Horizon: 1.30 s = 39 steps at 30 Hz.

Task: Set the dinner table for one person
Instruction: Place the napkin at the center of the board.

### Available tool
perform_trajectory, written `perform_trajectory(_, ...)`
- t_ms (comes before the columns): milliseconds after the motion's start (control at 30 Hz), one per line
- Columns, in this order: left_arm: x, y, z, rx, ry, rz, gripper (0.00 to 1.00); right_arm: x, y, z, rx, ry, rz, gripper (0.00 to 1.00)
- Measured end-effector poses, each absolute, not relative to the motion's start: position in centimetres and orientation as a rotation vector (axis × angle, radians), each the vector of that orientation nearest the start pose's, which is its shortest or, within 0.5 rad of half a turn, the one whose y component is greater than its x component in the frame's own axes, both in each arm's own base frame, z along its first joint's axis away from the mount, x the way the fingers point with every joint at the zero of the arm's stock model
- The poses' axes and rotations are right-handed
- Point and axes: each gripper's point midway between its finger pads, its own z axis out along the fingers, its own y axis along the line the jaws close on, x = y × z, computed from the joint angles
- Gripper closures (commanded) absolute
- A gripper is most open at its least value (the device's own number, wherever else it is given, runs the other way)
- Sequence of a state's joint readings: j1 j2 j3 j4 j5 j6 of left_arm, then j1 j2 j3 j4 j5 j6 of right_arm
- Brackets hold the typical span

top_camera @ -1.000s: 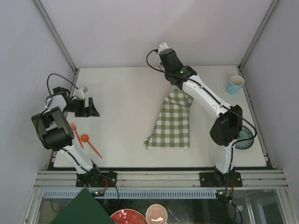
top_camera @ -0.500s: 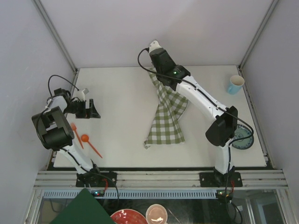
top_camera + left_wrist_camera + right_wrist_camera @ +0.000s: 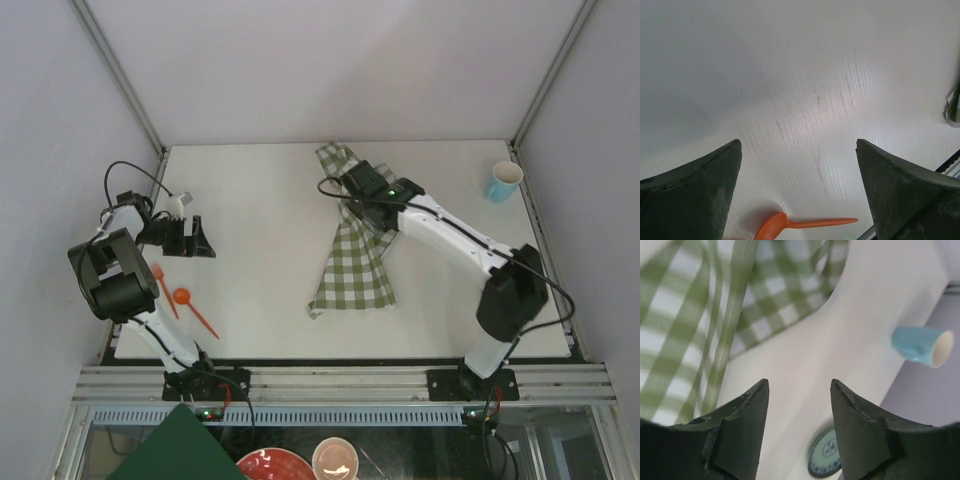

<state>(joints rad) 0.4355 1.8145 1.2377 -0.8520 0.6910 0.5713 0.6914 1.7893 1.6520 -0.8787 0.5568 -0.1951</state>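
Note:
The off-white dinner table (image 3: 250, 190) fills the top view. A green-and-white checked cloth (image 3: 355, 250) lies in a long strip on it, crumpled at its far end. My right gripper (image 3: 358, 192) hovers over the cloth's far part. In the right wrist view the gripper (image 3: 799, 385) is open and empty over bare table (image 3: 860, 315), with the cloth (image 3: 715, 315) to the left. My left gripper (image 3: 195, 237) is open and empty at the table's left; in its wrist view (image 3: 797, 145) an orange spoon (image 3: 790, 224) lies below it.
An orange spoon (image 3: 190, 305) and an orange fork (image 3: 160, 285) lie near the front left. A light blue cup (image 3: 505, 181) stands at the back right, also seen in the right wrist view (image 3: 921, 346). A blue-patterned plate (image 3: 525, 300) sits at the right edge, partly under the right arm.
The right gripper held the cloth's far end lifted toward the back; it has come down and nearer, opened, and the cloth now lies free. The left arm has not moved.

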Motion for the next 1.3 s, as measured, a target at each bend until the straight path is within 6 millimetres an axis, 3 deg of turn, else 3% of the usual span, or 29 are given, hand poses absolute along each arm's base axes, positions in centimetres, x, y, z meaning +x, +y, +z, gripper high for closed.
perform_trajectory(133, 32.7, 4.8, 6.0, 0.254, 2.587, -0.734, 0.00, 32.6, 15.8, 18.2, -0.907, 2.384, -0.317, 0.56)
perform_trajectory(267, 32.5, 4.7, 6.0, 0.254, 2.588, -0.743, 0.00, 31.3, 14.9, 18.7, -0.853, 2.422, -0.133, 0.54)
perform_trajectory(367, 32.5, 4.6, 6.1, 0.253, 2.585, -0.753, 0.00, 30.0, 14.5, 16.5, -0.873, 2.489, -0.060, 0.52)
perform_trajectory(500, 32.4, 4.5, 6.0, 0.252, 2.586, -0.756, 0.00, 27.5, 15.2, 12.8, -0.960, 2.604, 0.044, 0.49)
perform_trajectory(567, 32.0, 4.3, 5.8, 0.248, 2.594, -0.765, 0.00, 26.7, 15.6, 11.8, -0.989, 2.632, 0.083, 0.49)
perform_trajectory(867, 31.2, 4.0, 5.3, 0.239, 2.608, -0.782, 0.00, 25.2, 17.7, 11.0, -1.077, 2.635, 0.171, 0.48)
perform_trajectory(1300, 31.0, 3.9, 4.9, 0.248, 2.606, -0.780, 0.00, 24.9, 18.5, 8.5, -1.153, 2.689, 0.175, 0.50)
